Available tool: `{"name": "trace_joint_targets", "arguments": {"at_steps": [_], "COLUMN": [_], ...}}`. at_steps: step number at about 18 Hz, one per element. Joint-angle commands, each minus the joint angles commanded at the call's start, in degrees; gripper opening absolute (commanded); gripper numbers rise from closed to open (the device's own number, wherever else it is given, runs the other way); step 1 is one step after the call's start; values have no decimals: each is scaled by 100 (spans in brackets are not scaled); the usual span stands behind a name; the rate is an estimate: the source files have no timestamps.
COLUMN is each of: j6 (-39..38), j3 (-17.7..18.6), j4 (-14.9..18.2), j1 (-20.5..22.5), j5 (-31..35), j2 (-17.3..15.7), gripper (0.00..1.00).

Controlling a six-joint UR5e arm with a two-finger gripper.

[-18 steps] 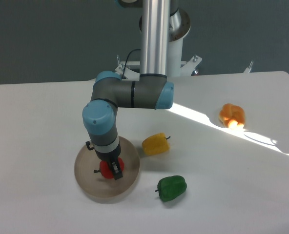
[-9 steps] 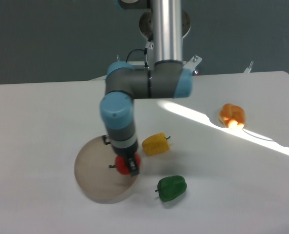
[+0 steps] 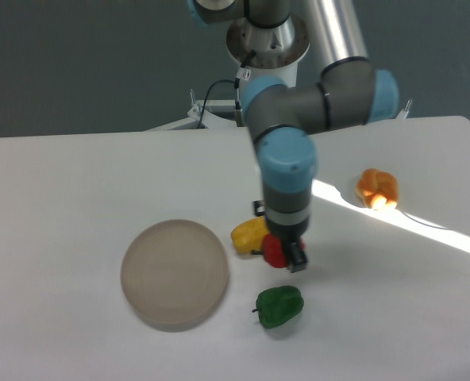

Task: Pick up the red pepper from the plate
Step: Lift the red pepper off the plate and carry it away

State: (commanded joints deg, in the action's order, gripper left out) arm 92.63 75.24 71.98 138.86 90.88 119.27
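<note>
The red pepper (image 3: 275, 252) hangs in my gripper (image 3: 286, 254), which is shut on it. It is held above the table, to the right of the plate (image 3: 175, 272) and just in front of the yellow pepper. Only part of the glossy red fruit shows beside the black fingers. The round beige plate lies bare at the lower left, well apart from the gripper.
A yellow pepper (image 3: 248, 234) lies right behind the held fruit. A green pepper (image 3: 279, 306) sits below it near the front edge. An orange pepper (image 3: 377, 188) rests at the right in a strip of sunlight. The arm's base (image 3: 267, 40) stands at the back.
The arm has swung right, carrying the red pepper off the plate to a spot over the table beside the yellow pepper. The plate is left bare.
</note>
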Motion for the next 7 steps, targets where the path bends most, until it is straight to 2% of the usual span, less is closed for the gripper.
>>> {"name": "trace_joint_targets", "arguments": {"at_steps": [7], "j6": [62], "j3": [-211], "j4": [-9], "j1": [62], "j5": [-35], "j2": [105], "gripper": [63]}}
